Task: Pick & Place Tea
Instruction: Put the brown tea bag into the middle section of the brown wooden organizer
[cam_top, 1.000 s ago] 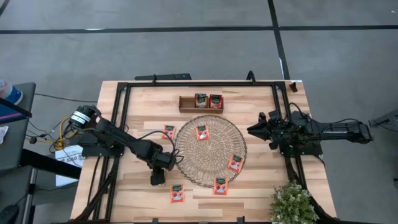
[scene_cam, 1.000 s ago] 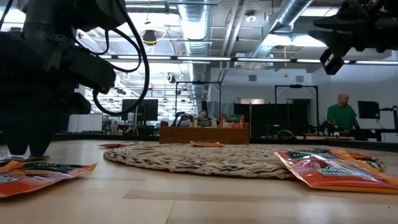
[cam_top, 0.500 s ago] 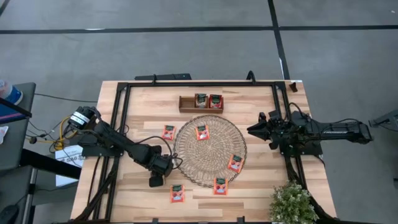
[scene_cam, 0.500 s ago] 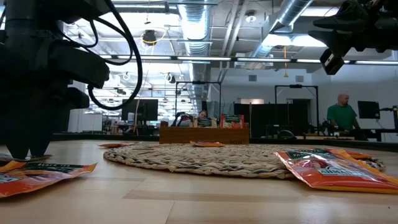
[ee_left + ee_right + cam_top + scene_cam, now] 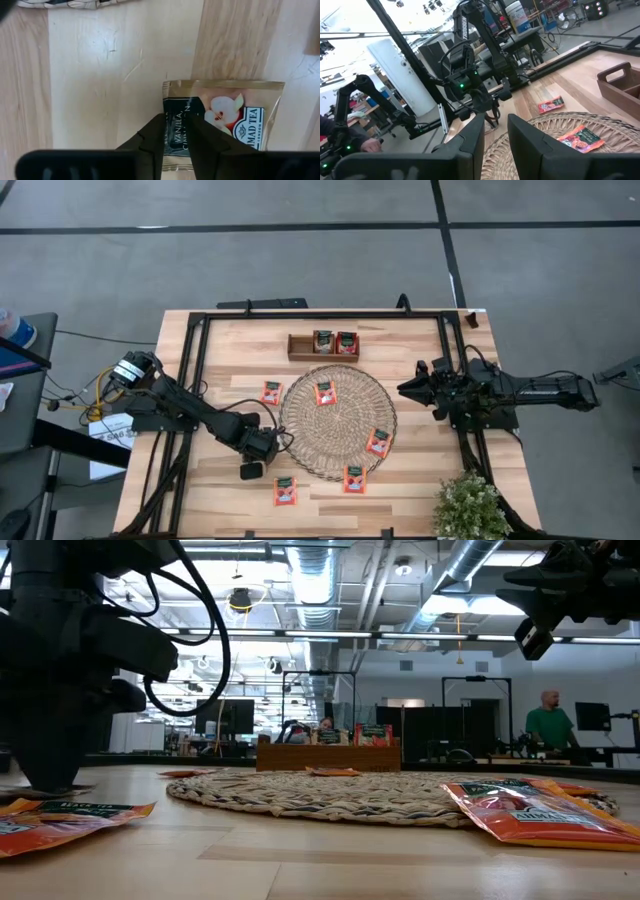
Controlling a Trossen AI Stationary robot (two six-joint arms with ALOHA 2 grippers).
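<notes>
Left gripper down on the pale planked wooden table, dark fingers pinching a flat glossy beige square tea packet beside the round woven straw mat. Right gripper raised near the table's right edge, jaws slightly apart, empty.

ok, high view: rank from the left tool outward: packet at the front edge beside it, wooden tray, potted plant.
From the left tool:
1. Front-edge packet, just to its right.
2. Wooden tray, at the table's back, past the mat.
3. Potted plant, front right corner.
</notes>
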